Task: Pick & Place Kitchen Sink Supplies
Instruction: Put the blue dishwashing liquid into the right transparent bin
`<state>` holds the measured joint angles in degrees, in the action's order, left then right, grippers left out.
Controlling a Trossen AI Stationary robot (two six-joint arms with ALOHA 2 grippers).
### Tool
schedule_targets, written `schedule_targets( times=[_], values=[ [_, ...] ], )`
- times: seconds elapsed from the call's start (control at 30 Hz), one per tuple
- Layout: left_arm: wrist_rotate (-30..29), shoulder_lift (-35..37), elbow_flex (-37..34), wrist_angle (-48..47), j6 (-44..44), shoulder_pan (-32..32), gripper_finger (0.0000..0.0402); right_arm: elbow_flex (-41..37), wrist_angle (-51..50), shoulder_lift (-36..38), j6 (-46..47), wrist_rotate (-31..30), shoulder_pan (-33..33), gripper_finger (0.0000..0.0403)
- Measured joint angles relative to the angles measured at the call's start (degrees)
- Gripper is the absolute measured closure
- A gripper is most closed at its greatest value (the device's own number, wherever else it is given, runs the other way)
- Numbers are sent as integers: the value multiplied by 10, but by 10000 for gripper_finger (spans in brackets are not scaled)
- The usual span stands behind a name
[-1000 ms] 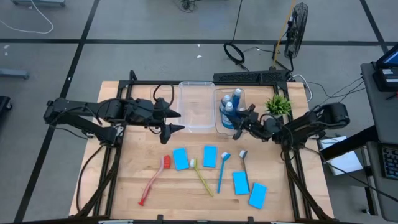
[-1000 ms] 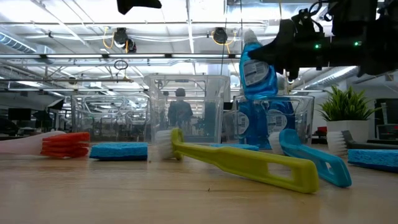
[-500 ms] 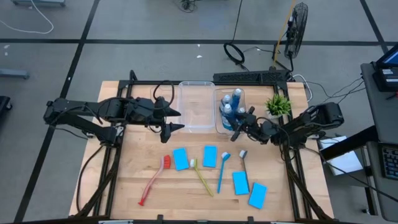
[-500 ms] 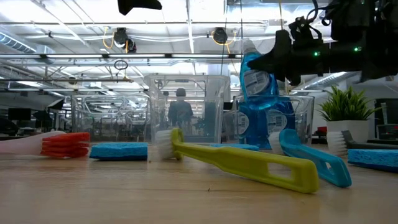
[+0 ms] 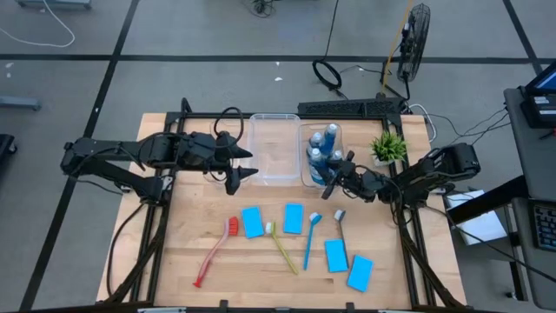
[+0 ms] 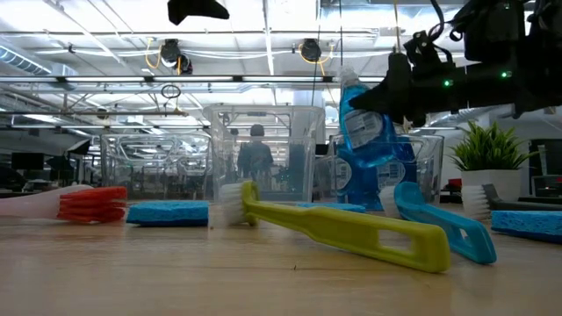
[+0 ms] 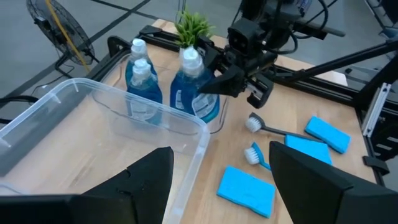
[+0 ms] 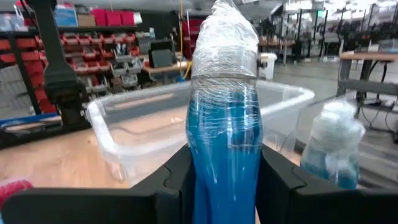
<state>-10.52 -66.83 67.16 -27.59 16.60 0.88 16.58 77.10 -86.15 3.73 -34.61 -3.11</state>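
The wooden surface (image 5: 217,287) carries everything. Three clear bins stand side by side at its far middle: the left and middle bins hold nothing I can see, and the right bin (image 5: 314,153) holds bottles. A small potted plant (image 5: 387,146) sits just right of the bins.

My left tool (image 5: 247,165) hangs over the near left edge of the middle bin, its fingers (image 7: 149,180) spread apart and holding nothing. My right tool (image 5: 334,174) is clamped on one blue bottle (image 6: 362,110), gripping its body from both sides; the bottle is tilted and its lower part is down inside the right bin, below the rim in the low view.

I count four blue bottles: the one I hold and three bottles (image 7: 142,81) standing upright in the right bin beyond it.

Four brushes lie on the near half of the surface in a row: the red brush (image 5: 213,252) furthest left, then the yellow-green brush (image 5: 282,248), the blue brush (image 5: 310,239) and the grey brush (image 5: 340,226).

Four light-blue sponges lie flat among them: one sponge (image 5: 253,222) between the red and yellow-green brushes, a second sponge (image 5: 294,218) just right of it, a third sponge (image 5: 336,255) near the grey brush's handle, and a fourth sponge (image 5: 360,272) nearest the front right.
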Motion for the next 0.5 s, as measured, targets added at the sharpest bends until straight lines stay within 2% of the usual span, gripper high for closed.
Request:
schedule_targets(
  times=[0.3, 0.5],
  values=[
    [0, 0, 0, 3, -10, -5, 135, 21, -60, 0, 12, 1, 0, 293],
    [0, 0, 0, 3, -15, -5, 135, 22, -62, 0, 15, 1, 0, 281]
  ],
)
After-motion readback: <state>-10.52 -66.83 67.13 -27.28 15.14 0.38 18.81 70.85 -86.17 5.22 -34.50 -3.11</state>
